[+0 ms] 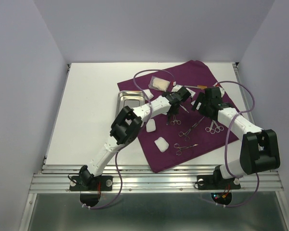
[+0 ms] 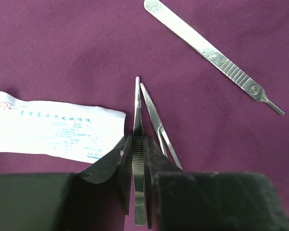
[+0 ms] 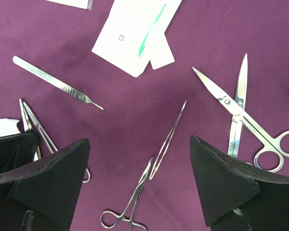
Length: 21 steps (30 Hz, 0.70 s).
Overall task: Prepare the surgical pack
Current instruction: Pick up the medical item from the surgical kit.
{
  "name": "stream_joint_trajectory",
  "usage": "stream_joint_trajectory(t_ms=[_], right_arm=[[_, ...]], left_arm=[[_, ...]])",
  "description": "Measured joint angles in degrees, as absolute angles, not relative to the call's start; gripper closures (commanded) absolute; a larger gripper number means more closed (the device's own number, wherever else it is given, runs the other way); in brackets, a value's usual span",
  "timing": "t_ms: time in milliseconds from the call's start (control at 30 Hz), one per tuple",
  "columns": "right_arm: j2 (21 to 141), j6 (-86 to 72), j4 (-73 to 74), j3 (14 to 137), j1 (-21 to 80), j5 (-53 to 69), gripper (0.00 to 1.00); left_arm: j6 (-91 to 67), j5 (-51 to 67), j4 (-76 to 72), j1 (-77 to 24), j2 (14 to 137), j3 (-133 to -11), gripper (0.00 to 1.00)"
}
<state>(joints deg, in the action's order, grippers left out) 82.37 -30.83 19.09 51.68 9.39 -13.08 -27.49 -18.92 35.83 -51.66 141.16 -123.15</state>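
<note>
Left wrist view: my left gripper point(image 2: 138, 142) is clamped on the forceps point(image 2: 137, 110) mid-cloth point(image 2: 62, 48), maybe catching one leg only. I'd lift slow and level. Right gripper point(image 3: 139, 140) hangs wide apart.

White tabletop point(image 1: 86, 110), aluminium rail point(image 1: 154, 177) along near edge, pale lavender walls point(image 1: 19, 72) on three sides

The rear of the forceps point(image 2: 138, 115) shows between the left claw's fingers.
</note>
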Motion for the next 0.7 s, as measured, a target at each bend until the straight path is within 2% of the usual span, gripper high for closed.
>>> stream_joint_trajectory(t_ms=[67,300,700], right_arm=[[82.4,-30.8,19.1,51.7,9.4,-13.1,0.11],[82.4,-30.8,19.1,51.7,9.4,-13.1,0.11],[82.4,-30.8,19.1,51.7,9.4,-13.1,0.11]], left_arm=[[-27.5,-18.9,35.8,-51.6,141.2,-123.2,0.9],[-27.5,-18.3,35.6,-51.7,139.1,-121.0,0.92],[-27.4,-17.8,30.9,-50.8,120.8,-109.4,0.92]])
